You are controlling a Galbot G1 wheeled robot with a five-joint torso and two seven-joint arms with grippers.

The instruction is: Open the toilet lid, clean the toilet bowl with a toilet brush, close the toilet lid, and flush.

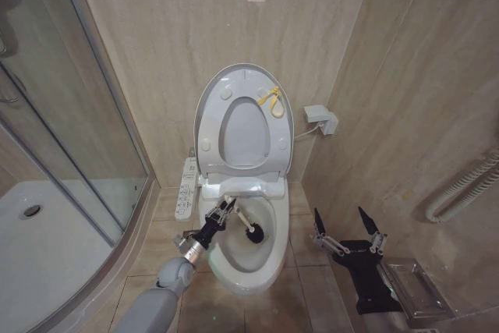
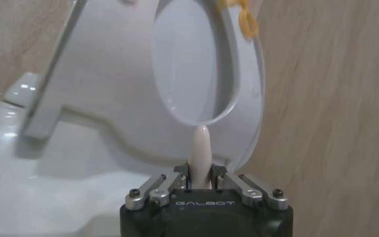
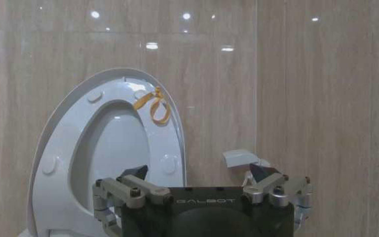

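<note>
The toilet lid [image 1: 244, 132] stands raised against the back wall with the seat ring [image 1: 210, 126] up in front of it and a yellow strap [image 1: 270, 100] at its edge. Below lies the open toilet bowl [image 1: 234, 267]. My left gripper [image 1: 221, 212] is over the bowl's left rim, shut on the white handle of the toilet brush [image 1: 251, 232], whose dark head is down inside the bowl. In the left wrist view the handle [image 2: 201, 145] sticks out of the left gripper [image 2: 201, 178]. My right gripper [image 1: 347, 228] hangs open to the right of the toilet, and in its own view [image 3: 196, 173] it faces the lid [image 3: 114, 143].
A glass shower enclosure [image 1: 70, 138] and white shower tray [image 1: 54, 255] fill the left. A control panel [image 1: 187, 189] juts from the toilet's left side. A white wall box [image 1: 321, 118], a ribbed hose [image 1: 464, 189] and a metal tray [image 1: 417, 290] are on the right.
</note>
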